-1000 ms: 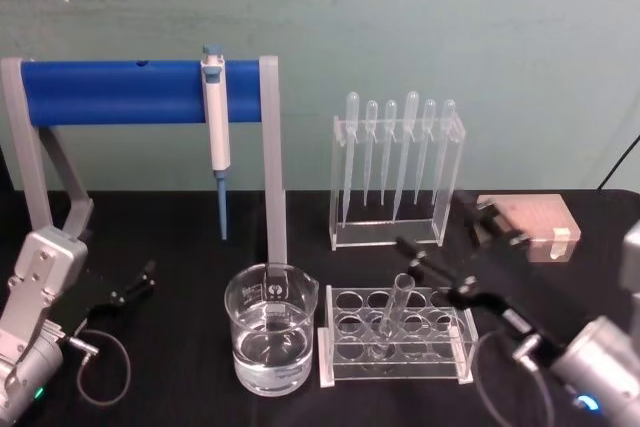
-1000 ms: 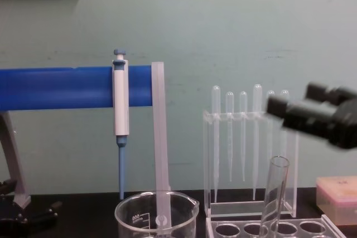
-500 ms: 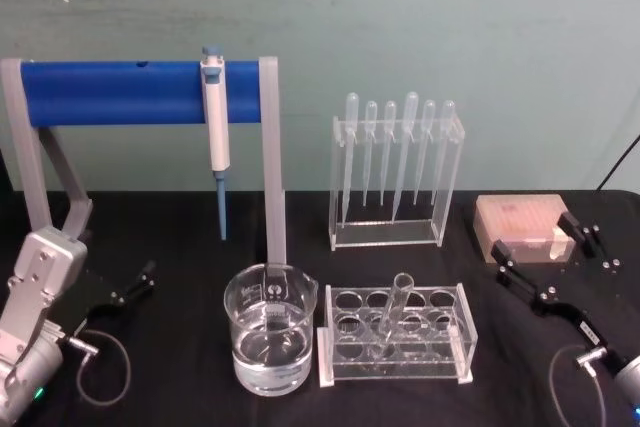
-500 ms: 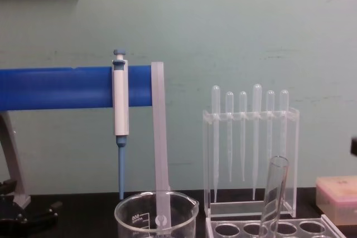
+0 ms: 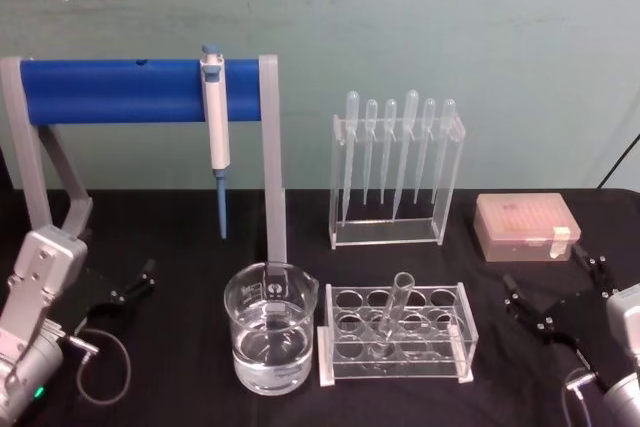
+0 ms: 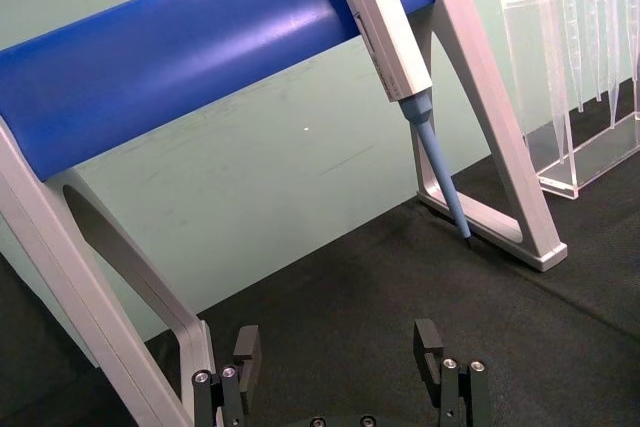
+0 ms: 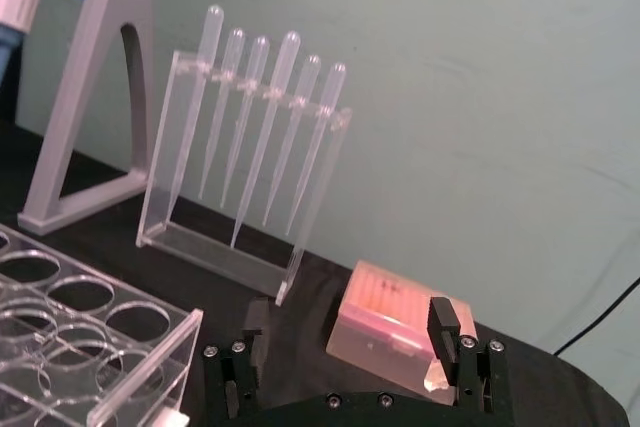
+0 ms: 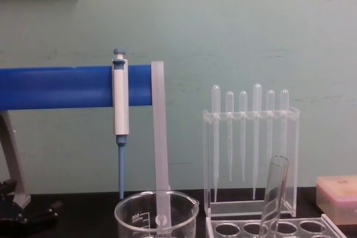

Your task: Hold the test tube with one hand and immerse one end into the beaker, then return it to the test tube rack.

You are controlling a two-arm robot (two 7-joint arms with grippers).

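The test tube [image 5: 389, 315] leans in a hole of the clear acrylic rack [image 5: 440, 359], its open rim up; the chest view shows the test tube [image 8: 274, 193] slanting above the rack [image 8: 324, 228]. The beaker [image 5: 270, 335], part full of clear liquid, stands just left of the rack, and the chest view catches the beaker [image 8: 156, 214] rim. My right gripper [image 5: 552, 282] rests low at the right, open and empty, well away from the tube; the right gripper [image 7: 348, 322] faces the pink box. My left gripper [image 5: 135, 285] is parked open at the left, as the left gripper [image 6: 337, 347] shows.
A grey stand with a blue bar [image 5: 130, 91] holds a white-and-blue pipettor [image 5: 215, 112] behind the beaker. A clear rack of several plastic pipettes [image 5: 395, 169] stands behind the tube rack. A pink tip box [image 5: 527, 225] sits at the right.
My right gripper has pulled back from beside the test tube's rim, moving right and down toward the table's right side. The tube stays leaning in the rack. The left arm has not moved.
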